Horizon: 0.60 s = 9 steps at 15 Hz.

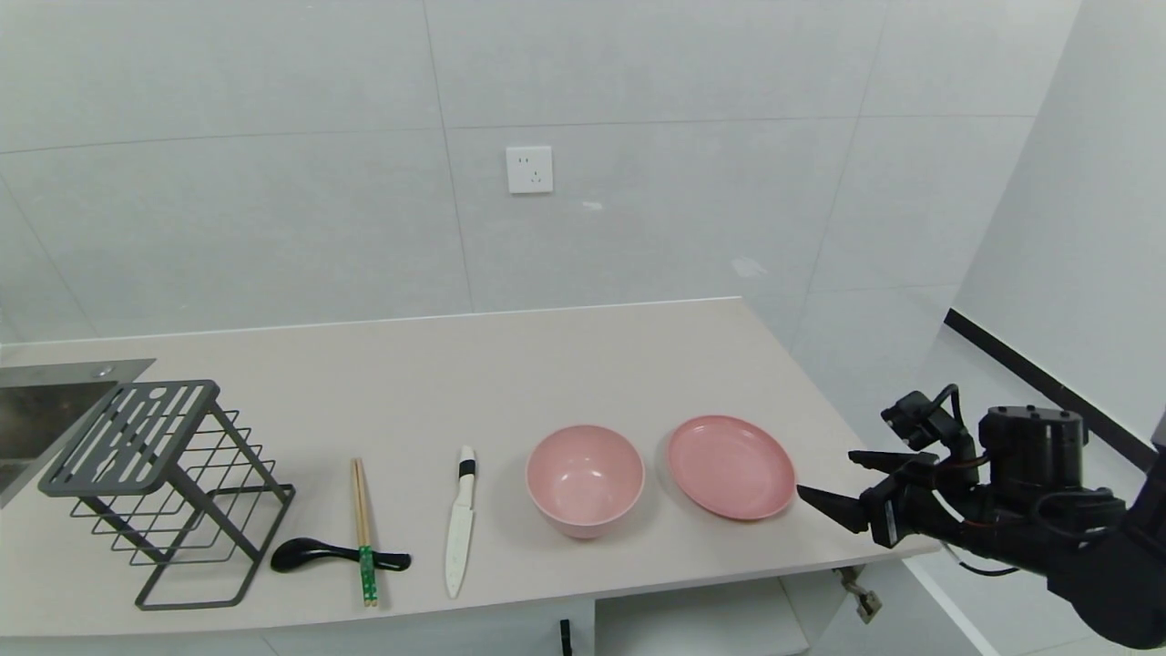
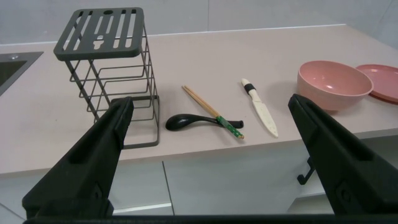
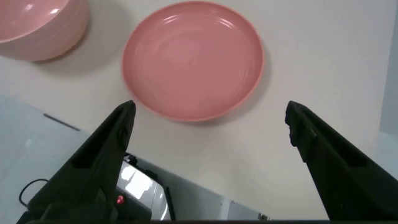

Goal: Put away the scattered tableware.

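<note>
1. Table (image 1: pixel 547 364): a pale surface set against a tiled wall. All the tableware lies in one row along its front edge.
2. Rack (image 1: pixel 137 433): a dark grey wire frame with a slotted top plate. It stands upright at the left end of the row, near the sink (image 1: pixel 36 415).
3. Spoon (image 1: pixel 305 552): black, lying just beside the foot of the rack, with its handle pointing to the right.
4. Chopsticks (image 1: pixel 363 519): a wooden pair with green ends, lying across the spoon's handle.
5. Knife (image 1: pixel 461 524): cream with a black band, lying flat between the chopsticks and the bowl and apart from both.
6. Bowl (image 1: pixel 585 478): pink, upright, with its mouth up.
7. Plate (image 1: pixel 731 466): pink, lying flat just to the right of the bowl, with a narrow gap between them. It is the last item before the table's right edge.
8. Right claw (image 1: pixel 827 474): spread wide and holding nothing. It sits at the table's right front corner, with its fingertips just beside the plate's rim. In the right wrist view the plate (image 3: pixel 193 59) lies ahead of the parted fingers (image 3: pixel 109 152).
9. Left claw (image 2: pixel 209 102): spread wide and holding nothing. It sits in front of the table's front edge, facing the rack (image 2: pixel 106 37), spoon (image 2: pixel 183 121) and knife (image 2: pixel 261 112).
</note>
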Tool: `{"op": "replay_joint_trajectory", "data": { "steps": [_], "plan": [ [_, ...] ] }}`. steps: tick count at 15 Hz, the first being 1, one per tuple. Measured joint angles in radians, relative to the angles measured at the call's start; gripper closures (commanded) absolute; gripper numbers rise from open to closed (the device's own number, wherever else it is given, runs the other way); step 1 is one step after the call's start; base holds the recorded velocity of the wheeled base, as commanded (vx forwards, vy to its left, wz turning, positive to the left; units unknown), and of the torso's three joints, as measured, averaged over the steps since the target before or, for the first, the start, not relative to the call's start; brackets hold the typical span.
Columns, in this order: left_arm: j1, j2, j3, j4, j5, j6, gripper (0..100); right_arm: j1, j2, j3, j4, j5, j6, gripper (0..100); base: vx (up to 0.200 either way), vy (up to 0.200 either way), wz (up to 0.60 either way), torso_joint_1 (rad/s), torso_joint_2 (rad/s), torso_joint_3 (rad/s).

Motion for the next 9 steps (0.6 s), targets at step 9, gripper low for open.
{"op": "replay_joint_trajectory", "data": {
  "steps": [9],
  "plan": [
    [0.000, 0.000, 0.000, 0.000, 0.000, -0.002, 0, 0.019, 0.129, -0.131, -0.005, -0.106, 0.107, 0, 0.000, 0.000, 0.00, 0.000, 0.00, 0.000]
  ]
}}
